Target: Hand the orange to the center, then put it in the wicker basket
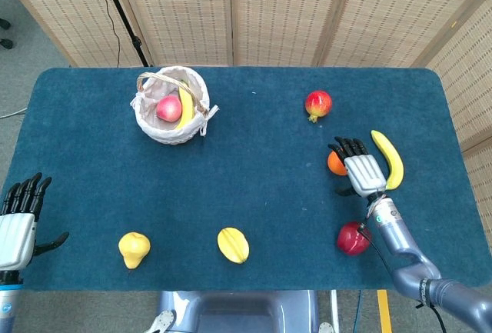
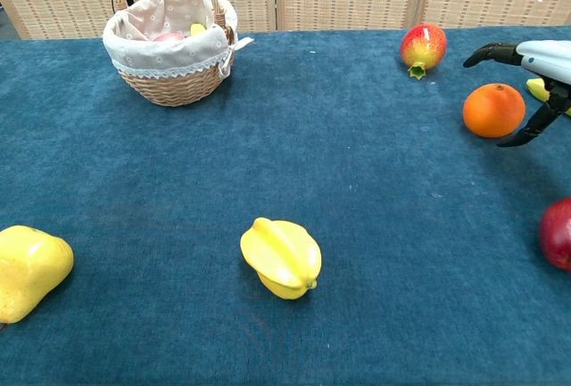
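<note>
The surface [image 1: 269, 179] is carrying the wicker basket [image 1: 171, 121] far off to the right hand's [image 1: 361, 170] left. That hand is hovering, fingers spread wide and empty, with the orange [image 2: 493, 110] sitting just beside its fingertips [image 1: 347, 147]. The left hand [image 1: 19, 221] is hovering open, well apart.

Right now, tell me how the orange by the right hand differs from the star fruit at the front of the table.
The orange is round, smooth and orange; the star fruit is yellow, ridged and elongated. The orange sits on the right of the table with the right hand open around it, fingers apart; the star fruit lies front and center with no hand near. Both rest on the blue tablecloth, outside the wicker basket.
</note>
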`<state>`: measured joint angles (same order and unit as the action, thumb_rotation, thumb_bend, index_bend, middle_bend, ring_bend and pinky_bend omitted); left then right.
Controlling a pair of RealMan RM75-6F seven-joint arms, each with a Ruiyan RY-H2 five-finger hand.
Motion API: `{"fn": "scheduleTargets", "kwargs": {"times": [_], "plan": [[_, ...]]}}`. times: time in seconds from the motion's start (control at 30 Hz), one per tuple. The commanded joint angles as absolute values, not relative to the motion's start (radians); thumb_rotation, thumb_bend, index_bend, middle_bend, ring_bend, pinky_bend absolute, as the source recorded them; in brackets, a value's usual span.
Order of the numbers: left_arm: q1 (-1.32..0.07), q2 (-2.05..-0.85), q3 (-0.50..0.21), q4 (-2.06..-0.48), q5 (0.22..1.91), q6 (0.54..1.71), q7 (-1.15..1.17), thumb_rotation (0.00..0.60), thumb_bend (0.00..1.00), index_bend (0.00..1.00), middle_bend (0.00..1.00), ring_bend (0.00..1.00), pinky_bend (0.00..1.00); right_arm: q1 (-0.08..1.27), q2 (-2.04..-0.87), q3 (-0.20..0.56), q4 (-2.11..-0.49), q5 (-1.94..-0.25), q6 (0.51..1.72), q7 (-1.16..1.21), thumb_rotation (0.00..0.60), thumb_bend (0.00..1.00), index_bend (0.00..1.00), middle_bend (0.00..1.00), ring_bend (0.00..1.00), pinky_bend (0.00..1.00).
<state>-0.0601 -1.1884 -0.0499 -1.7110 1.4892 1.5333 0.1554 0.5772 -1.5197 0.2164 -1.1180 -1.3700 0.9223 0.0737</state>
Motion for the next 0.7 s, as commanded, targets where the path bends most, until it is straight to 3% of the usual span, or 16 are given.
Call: {"fn": "scheduleTargets", "kwargs": {"times": [0.03, 0.23, 0.33, 0.43, 0.5, 0.6, 0.7], "plan": [[-0.06, -1.188, -0.049, -1.712, 1.49, 1.534, 0.154, 0.6, 0.0, 0.0, 0.0, 0.0, 0.0, 0.626, -1.581, 0.209, -0.998, -1.367, 0.869, 0.14, 0.6, 0.0, 0.13, 0.04, 0.01, 0.02], [-0.061, -1.188, -0.049, -1.714, 1.49, 1.531, 0.154, 0.6, 0.0, 0.0, 0.0, 0.0, 0.0, 0.668, -1.644, 0.205, -0.853, -1.355, 0.807, 0.216, 0.6, 0.0, 0.14, 0.05, 0.02, 0.05], [-0.062, -1.188, -0.051, -1.712, 1.486, 1.528, 0.152, 0.6, 0.0, 0.0, 0.0, 0.0, 0.0, 0.676, -1.668, 0.201, -0.808, -1.36, 0.812, 0.253, 0.6, 0.0, 0.18, 0.08, 0.07, 0.11], [-0.064, -1.189, -0.051, -1.71, 1.482, 1.523, 0.149, 0.6, 0.0, 0.0, 0.0, 0.0, 0.0, 0.674, -1.695, 0.201, -0.77, -1.37, 0.855, 0.278, 0.6, 0.0, 0.39, 0.29, 0.28, 0.34], [-0.065, -1.189, -0.051, -1.709, 1.481, 1.52, 0.148, 0.6, 0.0, 0.0, 0.0, 0.0, 0.0, 0.671, -1.709, 0.197, -0.748, -1.376, 0.877, 0.285, 0.6, 0.0, 0.6, 0.5, 0.49, 0.55], [-0.065, -1.19, -0.052, -1.708, 1.48, 1.521, 0.147, 0.6, 0.0, 0.0, 0.0, 0.0, 0.0, 0.668, -1.717, 0.195, -0.733, -1.374, 0.889, 0.29, 0.6, 0.03, 0.72, 0.62, 0.61, 0.68], [-0.064, -1.188, -0.052, -1.709, 1.48, 1.522, 0.143, 0.6, 0.0, 0.0, 0.0, 0.0, 0.0, 0.663, -1.708, 0.194, -0.746, -1.372, 0.899, 0.284, 0.6, 0.07, 0.73, 0.64, 0.64, 0.71]]}}
